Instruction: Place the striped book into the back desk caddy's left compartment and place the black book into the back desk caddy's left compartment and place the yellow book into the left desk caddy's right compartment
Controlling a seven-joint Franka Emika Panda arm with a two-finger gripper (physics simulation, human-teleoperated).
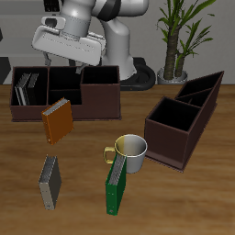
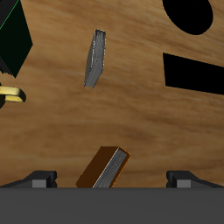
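Nearest the table's front edge, a green book (image 1: 116, 188) leans against a mug (image 1: 130, 152), beside a grey book (image 1: 50, 181) standing on its edge. Farther back, the yellow book (image 1: 57, 120) hangs below the gripper (image 1: 66, 62); whether the fingers clamp it cannot be told. Behind stands the back desk caddy (image 1: 99, 95).

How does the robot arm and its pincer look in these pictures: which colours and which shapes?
The arm is built of rounded white segments with dark grey bands at the joints. The hand is a broad, light grey block, and the pincer below it has two thin dark fingers. In the wrist view the hand's body appears as a dark grey bar, with dark fingertips. No cables or markings are visible.
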